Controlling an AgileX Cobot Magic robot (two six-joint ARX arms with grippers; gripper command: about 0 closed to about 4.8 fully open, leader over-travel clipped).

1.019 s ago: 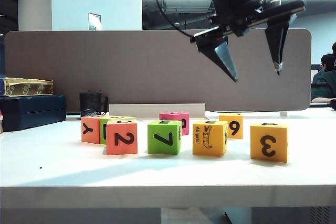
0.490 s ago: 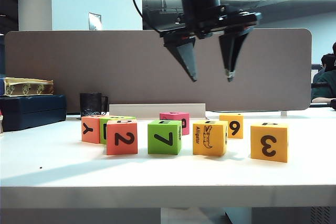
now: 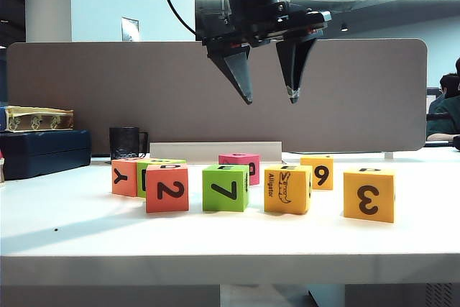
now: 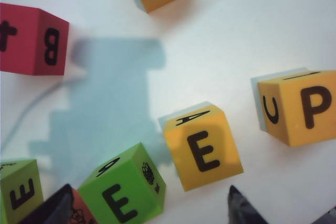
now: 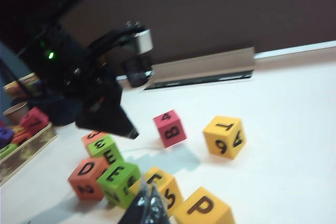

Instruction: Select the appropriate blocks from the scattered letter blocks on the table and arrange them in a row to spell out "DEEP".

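Note:
Four blocks stand in a row on the table [image 3: 230, 242]: salmon "2" [image 3: 167, 188], green "7" [image 3: 225, 188], yellow alligator [image 3: 287, 189] and yellow "3" [image 3: 369, 194]. In the left wrist view their tops read green E [image 4: 123, 192], yellow E [image 4: 202, 148] and yellow P [image 4: 296, 106]. My left gripper [image 3: 270, 97] hangs open and empty, high above the green and alligator blocks. My right gripper [image 5: 148, 203] is shut and empty, high above the table top; the exterior view does not show it.
Behind the row are a pink B block [image 3: 239, 165], a yellow "9" block [image 3: 317, 172], a salmon "Y" block [image 3: 123, 176] and another green block [image 3: 154, 169]. A black mug [image 3: 127, 141] and a blue box [image 3: 43, 150] stand at the back left, before a grey partition [image 3: 108, 98].
My left gripper has swung left, from above the right-hand blocks to above the middle of the row, staying open and high. The blocks have not moved.

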